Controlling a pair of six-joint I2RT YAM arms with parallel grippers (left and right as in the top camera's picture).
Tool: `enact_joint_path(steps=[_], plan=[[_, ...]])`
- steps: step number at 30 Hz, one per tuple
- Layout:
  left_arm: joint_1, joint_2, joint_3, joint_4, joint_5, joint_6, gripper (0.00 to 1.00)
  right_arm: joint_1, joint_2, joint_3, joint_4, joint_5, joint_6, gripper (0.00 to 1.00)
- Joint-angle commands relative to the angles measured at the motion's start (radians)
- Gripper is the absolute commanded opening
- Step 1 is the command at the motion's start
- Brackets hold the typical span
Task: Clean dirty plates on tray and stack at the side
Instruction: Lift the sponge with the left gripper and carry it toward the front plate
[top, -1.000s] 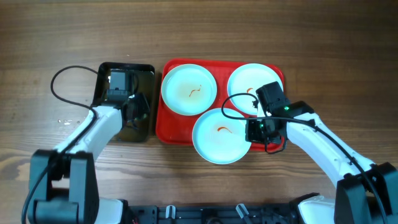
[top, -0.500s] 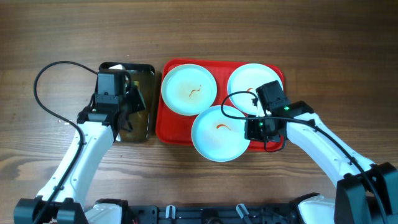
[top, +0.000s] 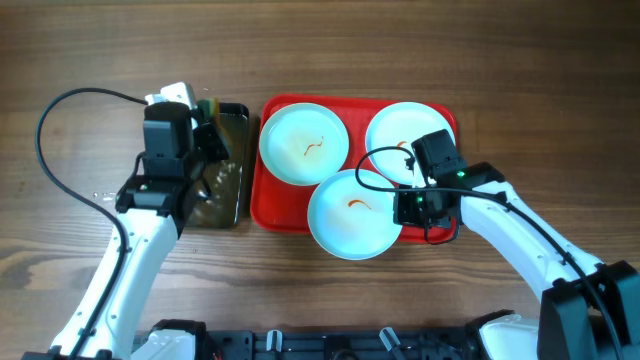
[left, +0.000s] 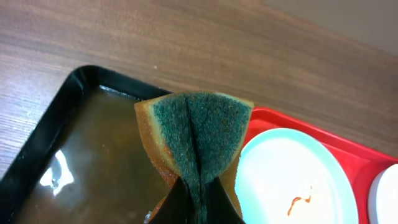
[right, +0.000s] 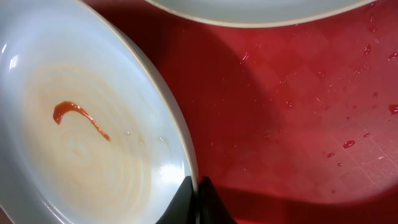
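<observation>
Green sponge (left: 194, 134) in my left claw (left: 196, 202), plate rim in my right claw (right: 198, 198).
My left claw pinches the folded sponge above the black tray (left: 43, 146), at 9 o'clock of the red tray (top: 270, 205). My right claw is closed on the rim of the front plate (right: 74, 149) at the red tray's 6 o'clock. Another plate (top: 304, 143) sits at 10 o'clock, and a third plate (top: 395, 125) at 2 o'clock.

Wood table (top: 400, 50): red tray (top: 274, 212), black tray (top: 230, 190) just beside, on left.

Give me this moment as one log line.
left gripper: holds green sponge | right gripper: pinches front plate rim | three plates dirty on red tray
</observation>
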Motion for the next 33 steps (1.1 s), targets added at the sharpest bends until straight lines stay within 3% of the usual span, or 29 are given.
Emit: enact_joint_path(steps=[1,17,33], plan=[[-0.001,-0.016,0.008,0.008,-0.007,0.016,0.04,0.002,-0.015,-0.008,0.002,-0.010,-0.021,0.04],[-0.001,-0.006,0.007,-0.005,-0.007,0.016,0.04,0.002,-0.015,-0.008,0.002,-0.010,-0.020,0.04],[-0.064,0.352,0.007,-0.050,0.055,0.009,0.04,0.002,-0.015,-0.008,-0.005,-0.010,-0.021,0.04]])
